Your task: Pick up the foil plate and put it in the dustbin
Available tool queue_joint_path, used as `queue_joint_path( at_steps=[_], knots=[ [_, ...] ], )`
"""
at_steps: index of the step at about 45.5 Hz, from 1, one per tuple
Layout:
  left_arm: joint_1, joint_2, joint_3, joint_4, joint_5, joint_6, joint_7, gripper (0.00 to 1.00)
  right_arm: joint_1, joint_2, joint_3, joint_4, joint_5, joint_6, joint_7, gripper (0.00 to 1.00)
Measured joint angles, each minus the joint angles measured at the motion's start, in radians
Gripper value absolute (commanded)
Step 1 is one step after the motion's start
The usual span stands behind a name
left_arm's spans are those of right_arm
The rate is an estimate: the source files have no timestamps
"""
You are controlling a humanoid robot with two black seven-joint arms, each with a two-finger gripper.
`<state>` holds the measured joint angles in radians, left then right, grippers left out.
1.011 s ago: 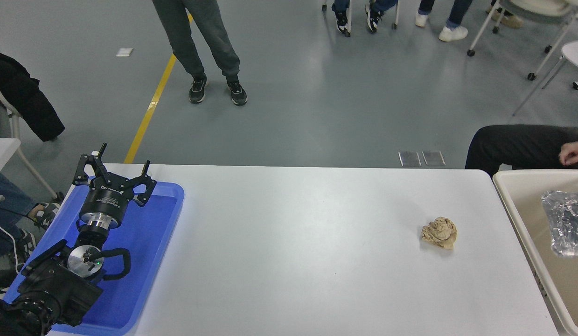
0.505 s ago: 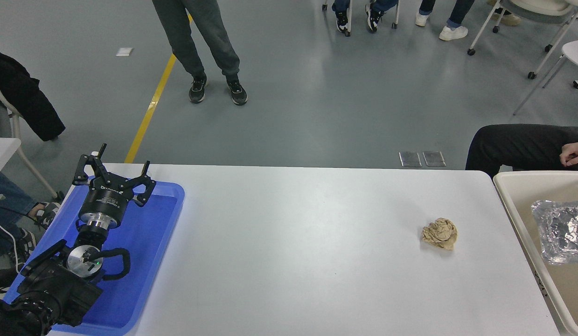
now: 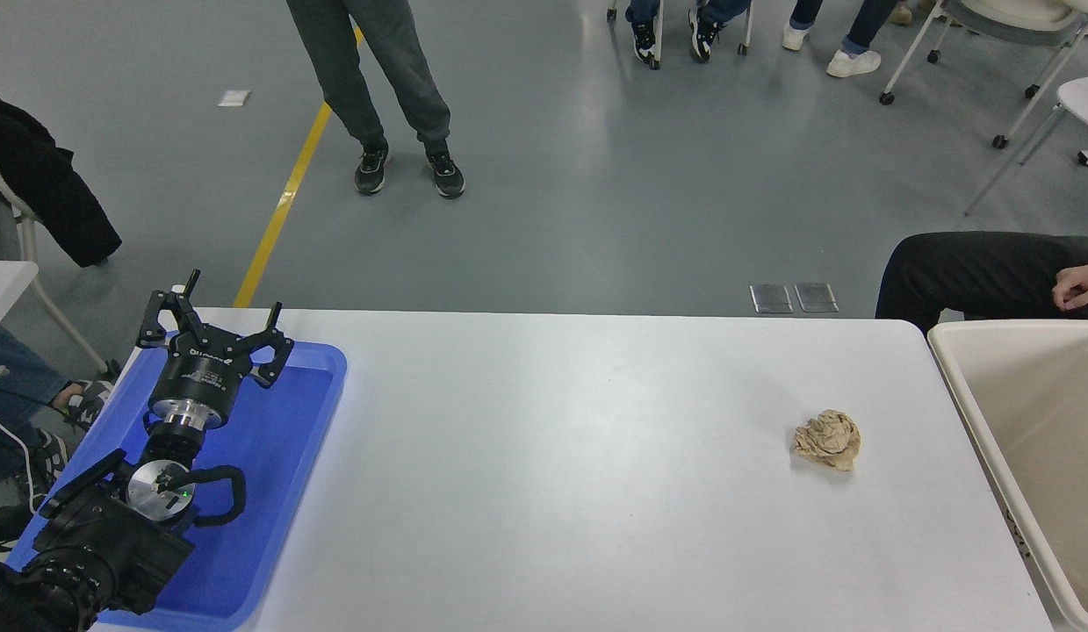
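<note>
The beige dustbin stands at the table's right edge, partly cut off by the picture's right side. The foil plate is out of view; the part of the dustbin's inside that shows holds nothing. My left gripper is parked open above the blue tray at the lower left, holding nothing. My right arm and gripper are not in view.
A flat blue tray lies at the table's left end under the left arm. A crumpled tan paper ball lies on the white table at the right. A seated person's dark leg and hand are behind the dustbin. Other people stand beyond the table.
The foil plate showed over the dustbin at the right edge in both earlier frames, shifting a little; now it is gone from view. The left arm and paper ball have not moved.
</note>
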<state>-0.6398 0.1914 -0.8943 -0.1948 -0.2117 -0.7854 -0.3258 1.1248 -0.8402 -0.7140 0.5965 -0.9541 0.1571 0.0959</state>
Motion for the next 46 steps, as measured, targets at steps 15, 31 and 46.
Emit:
queue_joint_path(
  at_steps=[15,31,46],
  knots=[
    [0.0,-0.001,0.0,0.0,0.0,0.0,0.002,1.0,0.384,-0.015,-0.237,0.429,-0.001,0.041,0.002,1.0],
    [0.0,-0.001,0.0,0.0,0.0,0.0,0.002,1.0,0.72,0.028,-0.317,0.791,0.179,0.233,0.005,1.0],
    [0.0,0.0,0.0,0.0,0.0,0.0,0.001,1.0,0.937,0.207,-0.339,0.904,0.398,0.44,0.001,1.0]
  ],
)
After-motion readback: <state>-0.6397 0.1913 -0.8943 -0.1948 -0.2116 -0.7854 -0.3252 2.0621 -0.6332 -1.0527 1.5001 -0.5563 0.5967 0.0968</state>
